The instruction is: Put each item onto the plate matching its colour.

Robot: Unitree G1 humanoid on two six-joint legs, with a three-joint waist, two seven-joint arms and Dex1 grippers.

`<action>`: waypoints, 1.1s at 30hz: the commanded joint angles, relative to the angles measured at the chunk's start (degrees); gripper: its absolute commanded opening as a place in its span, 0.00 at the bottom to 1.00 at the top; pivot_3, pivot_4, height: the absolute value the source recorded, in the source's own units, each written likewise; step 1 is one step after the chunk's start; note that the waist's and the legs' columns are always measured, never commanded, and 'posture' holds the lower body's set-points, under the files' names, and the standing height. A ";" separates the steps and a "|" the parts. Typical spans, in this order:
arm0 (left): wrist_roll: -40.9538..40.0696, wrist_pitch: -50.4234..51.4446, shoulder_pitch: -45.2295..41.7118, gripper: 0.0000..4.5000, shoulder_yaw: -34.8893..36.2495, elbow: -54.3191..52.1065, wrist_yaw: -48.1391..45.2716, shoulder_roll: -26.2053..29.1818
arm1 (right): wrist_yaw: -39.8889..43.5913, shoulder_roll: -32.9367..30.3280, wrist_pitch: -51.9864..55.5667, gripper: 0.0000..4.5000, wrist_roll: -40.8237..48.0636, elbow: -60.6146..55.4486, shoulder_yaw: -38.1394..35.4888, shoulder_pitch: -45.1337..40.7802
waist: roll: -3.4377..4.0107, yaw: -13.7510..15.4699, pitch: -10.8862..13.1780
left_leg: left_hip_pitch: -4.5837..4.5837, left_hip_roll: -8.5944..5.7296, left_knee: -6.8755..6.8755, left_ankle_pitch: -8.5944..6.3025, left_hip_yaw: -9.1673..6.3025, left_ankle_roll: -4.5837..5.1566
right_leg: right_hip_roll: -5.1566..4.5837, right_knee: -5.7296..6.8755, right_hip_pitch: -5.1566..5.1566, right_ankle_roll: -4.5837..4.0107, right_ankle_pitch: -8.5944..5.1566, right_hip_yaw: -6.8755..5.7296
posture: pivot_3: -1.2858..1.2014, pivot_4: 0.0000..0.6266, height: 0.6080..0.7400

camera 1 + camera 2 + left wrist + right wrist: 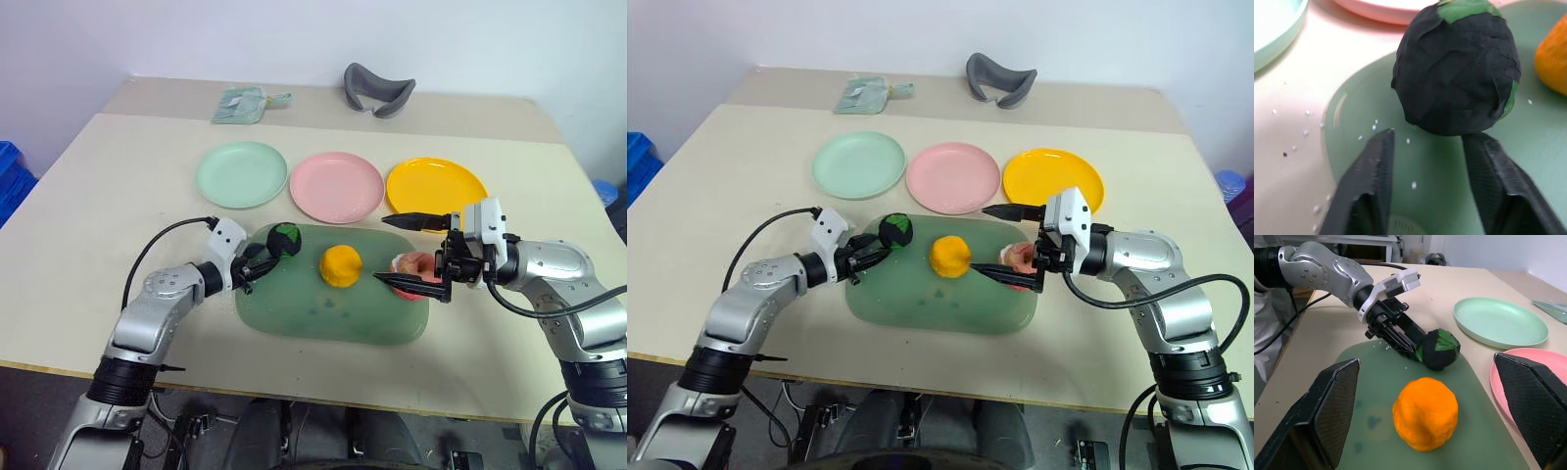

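Translucent green plastic, a cutting board (294,313), is lying on the pale surface (127,196) with all three toy foods sitting on it. The mint plate (241,174), the pink plate (336,186) and the yellow plate (436,186) are waiting in a row just behind it, with nothing on them. The left arm is reaching in low from the side, angled slightly downward. The left tool (257,266) is pressing its tip against the dark ball with the green patch (284,238) at the board's far-left corner. That tool is partly open, though I cannot tell whether it is closing. The right arm is bending inward with its forearm level, pointing across toward the other arm. The right tool (409,253) is standing released and wide. One of its fingers (1337,406) is lying along the pink-red fruit (419,262) at the board's right end, and the other is hanging in the air in front of the yellow plate. The orange-yellow lump (340,265) is resting mid-board, apart from both tools. The left wrist camera is showing pale specks scattered over the board beside the ball. The right wrist camera is looking straight over the lump at the left tool meeting the ball side-on.
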 commanded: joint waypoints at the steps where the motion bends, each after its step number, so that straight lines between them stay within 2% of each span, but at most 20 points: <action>1: -1.03 0.58 -1.39 0.53 1.59 -3.58 -0.52 0.34 | -0.32 0.41 -0.95 1.00 0.19 -0.99 -0.85 -0.06 | 0.00 -0.03 0.00 | 0.00 0.00 0.00 0.00 0.00 0.00 | 0.00 0.00 0.00 0.00 0.00 0.00 | 0.52 0.24 1.00; 6: -3.99 3.60 -2.15 0.53 3.00 -6.19 -4.08 2.77 | -0.65 0.42 -0.84 1.00 0.25 -1.03 -0.82 -0.46 | 0.00 -0.08 0.00 | 0.00 0.01 0.00 0.00 0.00 0.00 | 0.01 0.00 -0.01 0.00 0.00 0.00 | 0.52 0.24 1.00; 8: -4.67 4.92 -2.07 0.64 2.95 -7.22 -5.09 3.99 | -0.74 0.45 -0.83 1.00 0.28 -0.93 -0.85 -0.64 | 0.00 -0.04 0.00 | 0.00 0.01 0.00 0.00 0.00 0.00 | 0.01 0.00 -0.01 0.00 0.00 0.00 | 0.52 0.24 1.00; 11: -4.61 5.28 -1.90 0.94 2.67 -8.08 -5.49 4.84 | -0.96 0.50 -0.80 1.00 0.36 -1.21 -0.89 -0.49 | 0.00 0.00 0.00 | 0.00 -0.01 0.00 0.00 0.00 0.00 | -0.01 0.00 0.01 0.00 0.00 0.00 | 0.52 0.24 1.00; 12: -4.28 4.87 -2.05 1.00 2.55 -8.06 -5.16 4.62 | -1.04 0.52 -0.78 1.00 0.40 -1.22 -0.91 -0.50 | 0.00 0.01 0.00 | 0.00 -0.01 0.00 0.00 0.00 0.00 | -0.01 0.00 0.01 0.00 0.00 0.00 | 0.52 0.24 1.00; 16: -1.67 2.34 -3.39 1.00 2.56 -6.29 -1.82 2.67 | -1.36 0.59 -0.62 1.00 0.55 -1.33 -0.85 -0.62 | 0.00 0.02 0.00 | 0.00 -0.01 0.01 0.00 0.00 0.00 | 0.00 0.00 0.01 0.00 0.00 0.00 | 0.52 0.24 1.00; 24: 3.88 -1.93 -9.80 1.00 0.24 4.04 2.05 -2.26 | -2.00 0.88 -0.58 1.00 0.36 -1.23 -0.57 -0.97 | 0.00 0.02 0.00 | -0.01 -0.02 0.03 -0.01 0.01 0.02 | 0.04 0.00 0.00 0.00 0.00 -0.01 | 0.52 0.24 1.00; 33: 5.70 -4.00 -14.38 1.00 -2.86 10.73 0.98 -8.06 | -2.47 0.70 -0.57 1.00 0.27 -1.46 -0.86 -1.22 | 0.00 0.01 0.00 | -0.02 -0.02 0.07 -0.02 0.01 0.03 | 0.06 0.00 -0.01 0.01 0.00 -0.02 | 0.52 0.24 1.00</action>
